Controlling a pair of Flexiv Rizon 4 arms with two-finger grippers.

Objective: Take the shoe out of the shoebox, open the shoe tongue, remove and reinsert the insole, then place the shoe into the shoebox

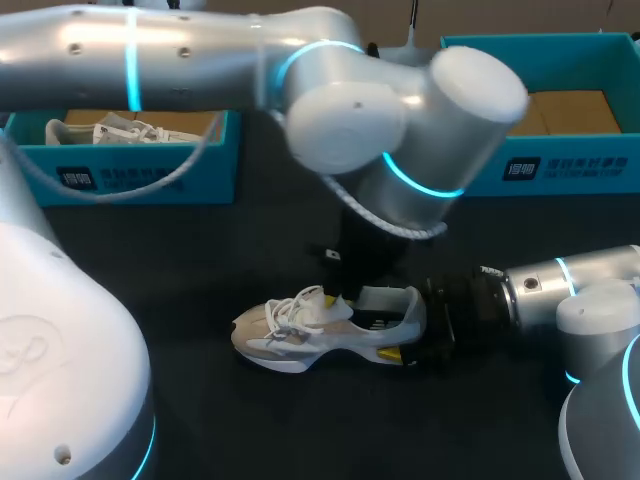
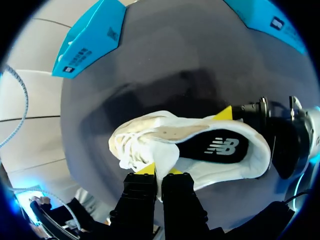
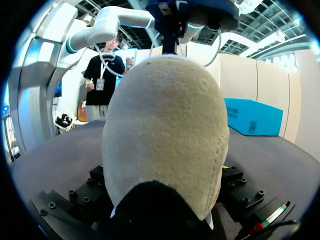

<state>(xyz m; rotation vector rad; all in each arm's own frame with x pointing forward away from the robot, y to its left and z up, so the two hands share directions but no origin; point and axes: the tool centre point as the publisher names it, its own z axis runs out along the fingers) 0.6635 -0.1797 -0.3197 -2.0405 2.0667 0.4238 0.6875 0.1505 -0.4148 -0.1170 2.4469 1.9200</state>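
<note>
At the table's [image 1: 260,420] left, a blue box [image 1: 150,172] is sitting with another shoe [image 1: 110,130] inside. In the middle, our shoe [image 1: 325,330] is standing on its sole, toe pointing left. The left gripper [image 2: 160,171] is pinching the tongue [image 2: 165,156] between its tips. I'd be drawing it gently toward the toe, so the black insole [image 2: 215,146] is opening up for a grab. On the right, the right gripper [image 1: 405,335] is clamping the heel from both sides, and it should be bracing firmly against that pull.
</note>
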